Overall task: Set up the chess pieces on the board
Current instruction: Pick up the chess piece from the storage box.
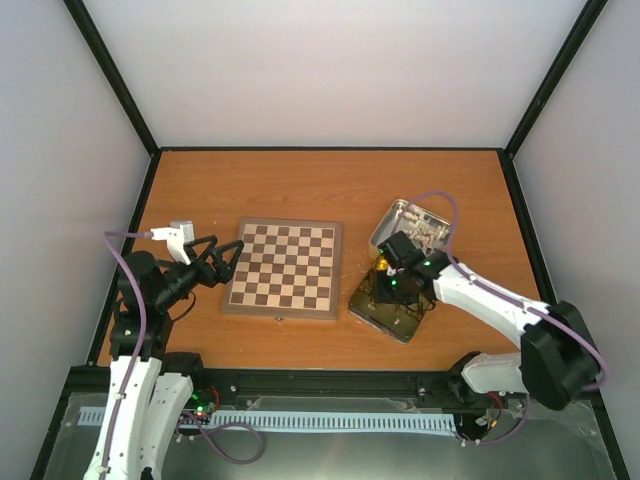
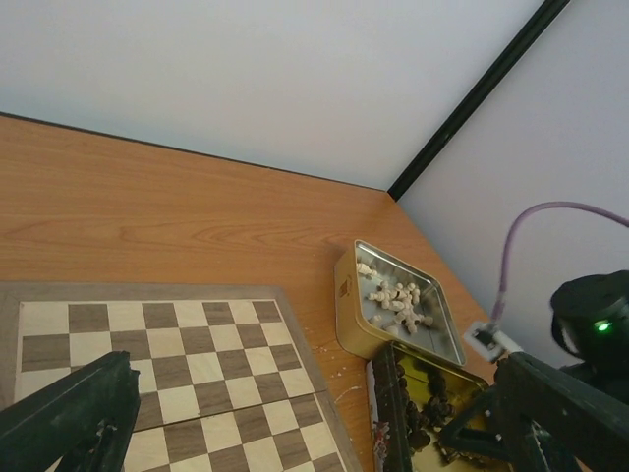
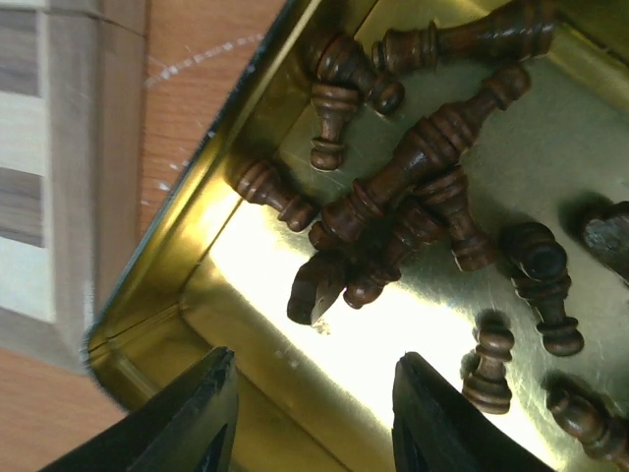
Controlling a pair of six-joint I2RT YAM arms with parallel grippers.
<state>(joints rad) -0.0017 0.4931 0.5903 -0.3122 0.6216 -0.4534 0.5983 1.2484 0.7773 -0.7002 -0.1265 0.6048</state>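
— Where are the dark pieces (image 3: 393,192)?
— Heaped in the gold tin (image 3: 187,256), just right of the board (image 1: 284,268) on the desk (image 1: 330,190).
— And the right claw (image 3: 313,398)?
— Spread wide above them, grasping nothing.
— The left claw (image 1: 228,264)?
— Released too, at the board's left edge.
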